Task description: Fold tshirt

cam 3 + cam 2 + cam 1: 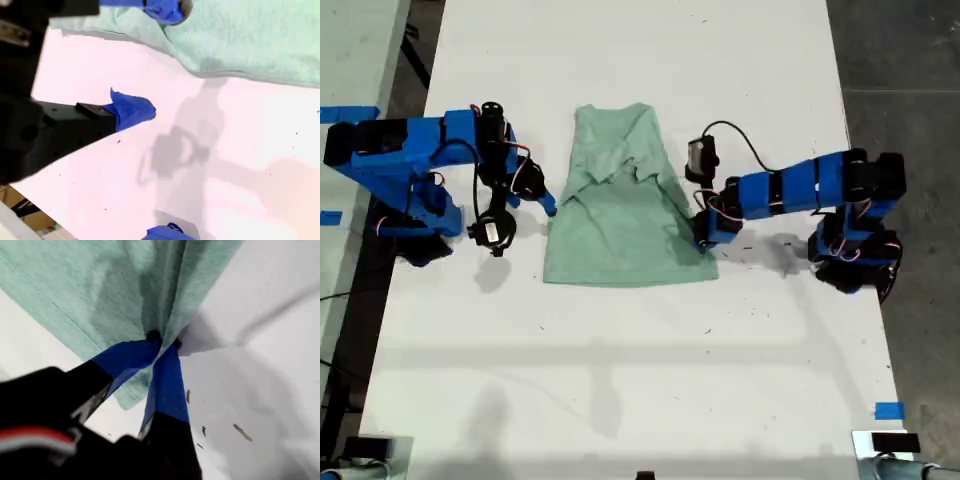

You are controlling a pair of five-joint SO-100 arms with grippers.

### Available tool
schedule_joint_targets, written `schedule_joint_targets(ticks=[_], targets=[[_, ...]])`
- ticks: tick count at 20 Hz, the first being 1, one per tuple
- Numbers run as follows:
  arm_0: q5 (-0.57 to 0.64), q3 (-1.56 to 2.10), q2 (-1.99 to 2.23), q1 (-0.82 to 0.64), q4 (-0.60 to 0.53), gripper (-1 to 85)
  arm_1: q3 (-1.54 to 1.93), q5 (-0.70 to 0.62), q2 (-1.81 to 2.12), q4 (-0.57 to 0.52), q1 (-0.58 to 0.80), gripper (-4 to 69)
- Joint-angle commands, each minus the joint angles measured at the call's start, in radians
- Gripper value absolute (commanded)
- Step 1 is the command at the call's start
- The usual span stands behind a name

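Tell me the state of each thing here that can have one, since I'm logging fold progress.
tshirt: lying on the white table, partly folded, both sleeves turned in over the middle, one edge pinched.
My first hand: shut on the tshirt's edge, at the exterior view's right.
My second hand: open, empty, beside the tshirt at the exterior view's left.

No readable text in any view.

The tshirt [620, 205] shows plain pale green cloth with no print, number or brand on its visible side. The blue arms and the white table [650, 380] carry no lettering that can be made out, and the blue tape pieces at the table's edges are blank.
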Motion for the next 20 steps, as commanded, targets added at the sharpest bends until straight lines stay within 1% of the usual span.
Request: schedule_joint_targets(ticks=[1, 3, 4, 6, 7, 9, 11, 13, 14, 15, 16, 17, 18, 20], targets=[[-0.011, -0.006, 0.046, 0.018, -0.015, 22.2, -0.115, 0.011, 0.075, 0.178, -0.023, -2.6], [-0.011, -0.006, 0.046, 0.021, -0.017, 22.0, -0.253, 0.032, 0.083, 0.273, -0.060, -2.6], [-0.011, -0.008, 0.046, 0.023, -0.017, 21.9, -0.321, 0.051, 0.074, 0.288, -0.074, -2.6], [-0.011, -0.009, 0.046, 0.026, -0.018, 21.7, -0.466, 0.117, 0.015, 0.281, -0.098, -2.7], [-0.011, -0.011, 0.046, 0.026, -0.018, 21.6, -0.531, 0.144, -0.028, 0.259, -0.109, -2.7], [-0.011, -0.012, 0.048, 0.028, -0.018, 21.4, -0.584, 0.193, -0.095, 0.175, -0.123, -2.8], [-0.012, -0.014, 0.049, 0.031, -0.020, 21.2, -0.565, 0.241, -0.158, 0.083, -0.118, -2.8], [-0.012, -0.014, 0.049, 0.032, -0.018, 21.2, -0.497, 0.279, -0.216, -0.048, -0.109, -3.0], [-0.012, -0.014, 0.049, 0.032, -0.018, 21.2, -0.445, 0.285, -0.238, -0.144, -0.101, -3.0], [-0.012, -0.014, 0.049, 0.032, -0.017, 21.3, -0.416, 0.288, -0.270, -0.210, -0.092, -1.3], [-0.014, -0.014, 0.049, 0.032, -0.015, 21.4, -0.411, 0.276, -0.324, -0.250, -0.074, 5.7], [-0.014, -0.014, 0.049, 0.032, -0.015, 21.4, -0.453, 0.267, -0.379, -0.215, -0.064, 20.2], [-0.014, -0.014, 0.049, 0.032, -0.015, 21.4, -0.503, 0.265, -0.413, -0.146, -0.064, 27.1], [-0.014, -0.014, 0.049, 0.032, -0.015, 21.4, -0.592, 0.245, -0.413, -0.015, -0.074, 35.8]])
